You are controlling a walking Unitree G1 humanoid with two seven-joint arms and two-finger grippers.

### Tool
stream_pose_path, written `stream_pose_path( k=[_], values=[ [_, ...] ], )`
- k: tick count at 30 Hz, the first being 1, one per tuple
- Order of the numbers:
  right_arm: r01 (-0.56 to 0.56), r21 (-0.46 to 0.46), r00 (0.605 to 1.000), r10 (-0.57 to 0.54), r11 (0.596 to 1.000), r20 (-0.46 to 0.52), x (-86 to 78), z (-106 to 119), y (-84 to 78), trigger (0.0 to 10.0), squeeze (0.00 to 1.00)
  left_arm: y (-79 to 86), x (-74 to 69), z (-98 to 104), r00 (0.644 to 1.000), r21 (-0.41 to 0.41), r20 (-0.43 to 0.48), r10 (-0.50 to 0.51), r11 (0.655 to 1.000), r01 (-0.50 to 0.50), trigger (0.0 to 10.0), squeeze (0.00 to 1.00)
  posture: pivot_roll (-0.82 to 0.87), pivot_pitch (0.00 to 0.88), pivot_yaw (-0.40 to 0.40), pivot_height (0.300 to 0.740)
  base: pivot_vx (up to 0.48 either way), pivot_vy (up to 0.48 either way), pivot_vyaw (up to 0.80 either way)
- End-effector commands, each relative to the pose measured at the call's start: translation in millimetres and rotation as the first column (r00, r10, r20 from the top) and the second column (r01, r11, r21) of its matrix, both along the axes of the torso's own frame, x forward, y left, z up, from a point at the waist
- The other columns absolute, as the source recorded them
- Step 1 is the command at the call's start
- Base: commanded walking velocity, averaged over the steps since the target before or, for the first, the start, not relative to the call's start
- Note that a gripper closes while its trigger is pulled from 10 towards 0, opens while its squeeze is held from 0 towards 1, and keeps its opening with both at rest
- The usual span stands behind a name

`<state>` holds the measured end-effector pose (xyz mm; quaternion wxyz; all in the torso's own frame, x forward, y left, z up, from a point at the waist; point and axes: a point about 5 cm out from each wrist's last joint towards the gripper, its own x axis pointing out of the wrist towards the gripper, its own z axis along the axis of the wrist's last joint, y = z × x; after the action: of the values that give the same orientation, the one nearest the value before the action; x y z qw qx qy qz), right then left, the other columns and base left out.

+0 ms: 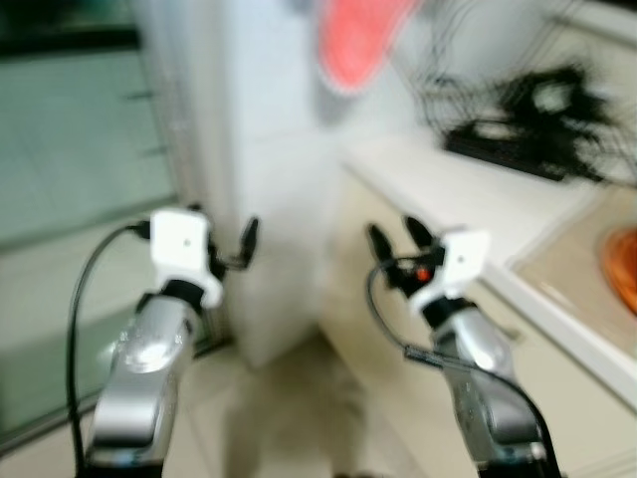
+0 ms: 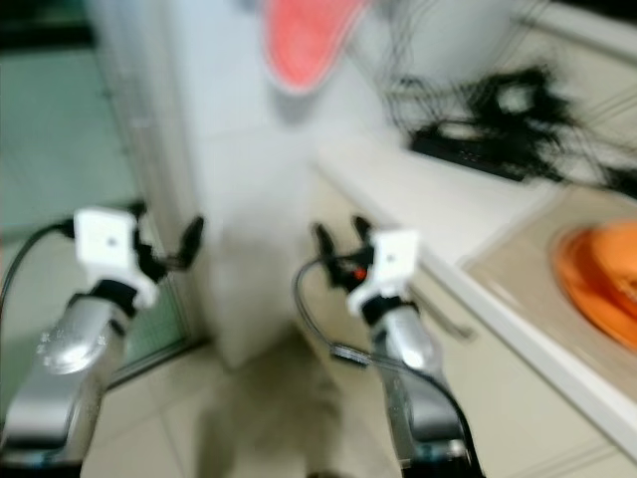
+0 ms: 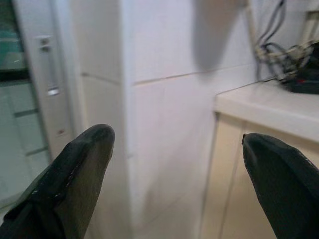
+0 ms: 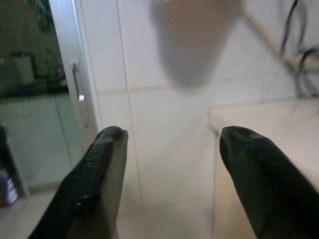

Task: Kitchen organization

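a tangle of black cables sits on the white bench point(image 1: 468, 194), an orange bowl point(image 2: 602, 274) on the beige board beside it. we hold our left hand point(image 3: 174, 164) and right hand point(image 4: 172, 164) released, empty, facing the tiled wall corner point(image 3: 127, 124).

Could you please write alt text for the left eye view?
Blurred kitchen view: both empty grippers, left gripper and right gripper, are raised with fingers open before a white tiled wall. A white counter carrying a tangle of black cables runs along the right.
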<state>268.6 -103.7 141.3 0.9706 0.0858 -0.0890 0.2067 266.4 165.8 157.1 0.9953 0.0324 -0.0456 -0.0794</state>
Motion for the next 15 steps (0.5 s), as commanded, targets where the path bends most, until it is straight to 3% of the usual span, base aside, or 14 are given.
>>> stream_pose_path(
  k=[1, 7, 9, 10, 11, 12, 13, 14, 15],
  values=[
    [0.009, -0.002, 0.999, -0.008, 1.0, 0.054, 2.8, 14, -3.4, 10.0, 1.0, -4.4, -0.2, 11, 0.999, -0.034, 0.043, -0.014, 0.999, 0.016, 10.0, 1.0, 0.0, 0.0, -0.028, 0.74, 0.0, 0.0, -0.8],
    [0.035, 0.039, 0.988, -0.041, 0.999, 0.152, 10.2, 48, -6.9, 10.0, 1.0, -6.0, 4.2, 39, 0.991, -0.043, 0.133, -0.03, 0.998, 0.036, 10.0, 1.0, 0.0, 0.0, -0.033, 0.74, 0.0, 0.0, -0.8],
    [0.042, 0.048, 0.985, -0.05, 0.998, 0.168, 11.2, 54, -7.7, 10.0, 1.0, -6.4, 7.8, 50, 0.986, -0.017, 0.167, -0.021, 1.0, 0.024, 10.0, 1.0, -0.01, 0.0, -0.032, 0.74, 0.0, 0.0, 0.0],
    [0.057, 0.052, 0.982, -0.065, 0.997, 0.175, 12.2, 57, -8.8, 10.0, 1.0, -7.3, 9.6, 55, 0.984, -0.006, 0.179, -0.026, 1.0, 0.028, 10.0, 0.11, -0.01, 0.0, -0.031, 0.74, 0.0, 0.0, 0.0],
    [0.098, 0.061, 0.979, -0.107, 0.993, 0.172, 14.3, 59, -12.4, 10.0, 1.0, -9.9, 10.7, 62, 0.98, -0.005, 0.195, -0.044, 0.999, 0.045, 10.0, 0.0, -0.01, 0.0, -0.03, 0.74, 0.0, 0.0, 0.0],
    [0.141, 0.067, 0.976, -0.15, 0.988, 0.159, 16.6, 58, -16.9, 10.0, 1.0, -10.9, 12.1, 69, 0.977, -0.019, 0.211, -0.035, 0.999, 0.04, 10.0, 0.0, -0.01, 0.0, -0.028, 0.74, 0.0, 0.0, -0.8],
    [0.156, 0.07, 0.975, -0.165, 0.985, 0.152, 17.6, 58, -19.0, 10.0, 0.31, -12.1, 12.1, 73, 0.973, -0.018, 0.228, -0.046, 0.999, 0.051, 10.0, 0.0, -0.01, 0.0, -0.026, 0.74, 0.0, 0.0, 0.0],
    [0.169, 0.072, 0.973, -0.178, 0.983, 0.146, 18.6, 58, -21.3, 10.0, 0.0, -13.2, 11.8, 76, 0.967, -0.004, 0.25, -0.057, 0.998, 0.06, 10.0, 0.0, -0.01, 0.0, -0.024, 0.74, 0.0, 0.0, 0.0],
    [0.173, 0.073, 0.972, -0.182, 0.982, 0.145, 18.9, 58, -22.0, 10.0, 0.0, -13.3, 11.7, 77, 0.965, 0.005, 0.255, -0.058, 0.998, 0.058, 10.0, 0.0, -0.01, 0.0, -0.024, 0.74, 0.0, 0.0, 0.0]
  ],
)
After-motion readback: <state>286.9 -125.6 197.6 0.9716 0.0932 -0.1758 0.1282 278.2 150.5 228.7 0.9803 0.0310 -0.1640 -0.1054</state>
